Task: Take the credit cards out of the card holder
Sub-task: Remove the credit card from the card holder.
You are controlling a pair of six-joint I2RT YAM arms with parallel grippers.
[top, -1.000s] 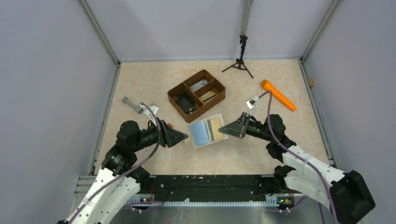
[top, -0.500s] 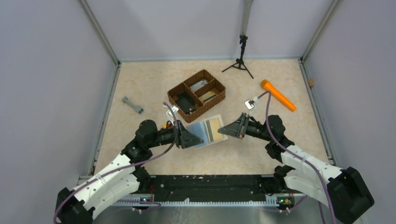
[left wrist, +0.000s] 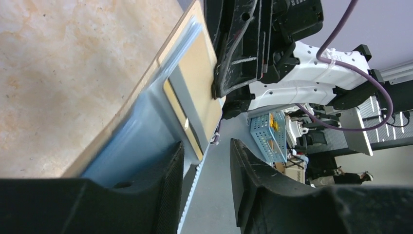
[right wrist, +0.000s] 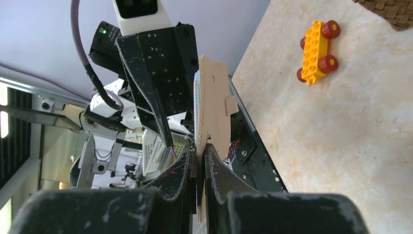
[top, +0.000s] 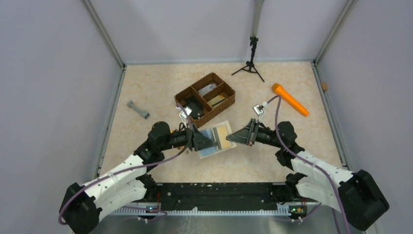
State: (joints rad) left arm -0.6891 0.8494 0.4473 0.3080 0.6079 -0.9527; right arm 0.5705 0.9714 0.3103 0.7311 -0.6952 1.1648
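Near the arms' side of the surface, the right claw (top: 233, 138) is clamped shut on the right edge of the open card holder (top: 210, 148), holding it up. The left claw (top: 201, 141), jaws apart with nothing between them, faces the holder's pale blue left half. The tan credit cards (top: 223, 132) sit just beyond, to its right, long axis pointing away from the arms; the left claw looks best placed to pull them. A wicker tray (top: 195, 86) stands farther back

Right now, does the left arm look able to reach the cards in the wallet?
Probably yes. The right end effector holds the wallet open with the cards exposed, and the left end effector, jaws apart, sits right at the wallet's edge with nothing in between.
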